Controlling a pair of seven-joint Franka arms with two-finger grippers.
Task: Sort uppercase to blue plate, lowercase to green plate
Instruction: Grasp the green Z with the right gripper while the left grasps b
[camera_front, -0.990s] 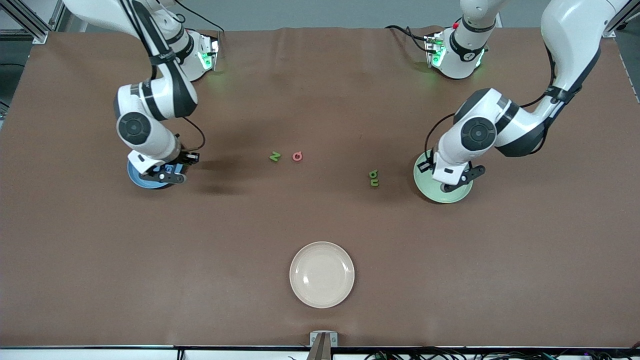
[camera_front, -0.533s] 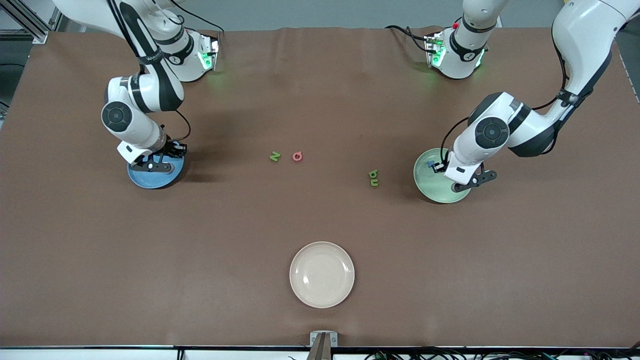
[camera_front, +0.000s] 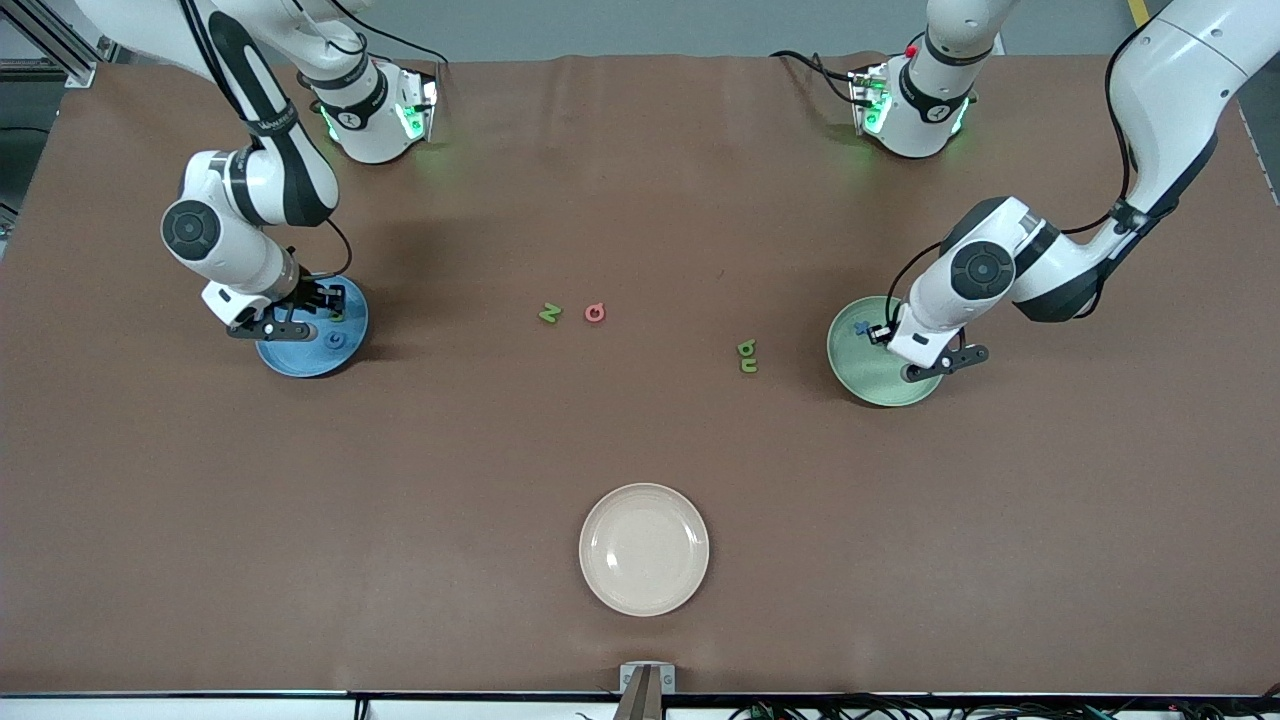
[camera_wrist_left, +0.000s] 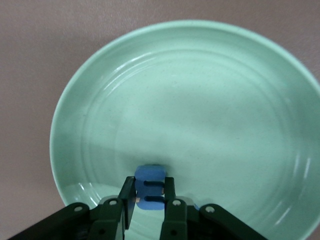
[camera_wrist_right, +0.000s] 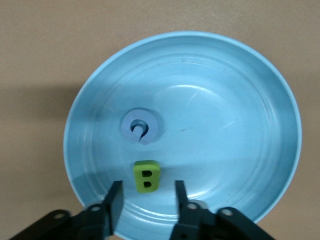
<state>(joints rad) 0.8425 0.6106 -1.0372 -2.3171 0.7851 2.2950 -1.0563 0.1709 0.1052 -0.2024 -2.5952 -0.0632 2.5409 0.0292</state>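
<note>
- The brown surface (camera_front: 640, 430) spans the whole front view, covered in a matte sheet that is slightly rippled near the arm bases; grey framing and cables show at the room's edges.
- The cream plate (camera_front: 644, 549) sits empty, nearest the front camera.
- The blue plate (camera_front: 345, 352) lies toward the right arm's end. It holds two capitals, the blue G (camera_wrist_right: 140, 126) and the green B (camera_wrist_right: 146, 175).
- The green plate (camera_front: 870, 372) lies toward the left arm's end, with a blue cross (camera_front: 859, 326) on it.
- The right claw (camera_wrist_right: 145, 200) hangs low over the blue plate, fingers spread and empty, the B lying between and just ahead of them.
- The left claw (camera_wrist_left: 150, 200) is low over the green plate, clenched on the blue m (camera_wrist_left: 150, 187).
- Mid-surface, still to be sorted: green N (camera_front: 549, 313) and pink Q (camera_front: 595, 313) side by side, and the two green lowercase letters (camera_front: 747, 357) touching each other, near the green plate.
- The foam letters look featherlight, soft and springy, not fragile. I judge a gentle pinch across the flat sides of a straight stroke is best; a hard squeeze could flick one away.
</note>
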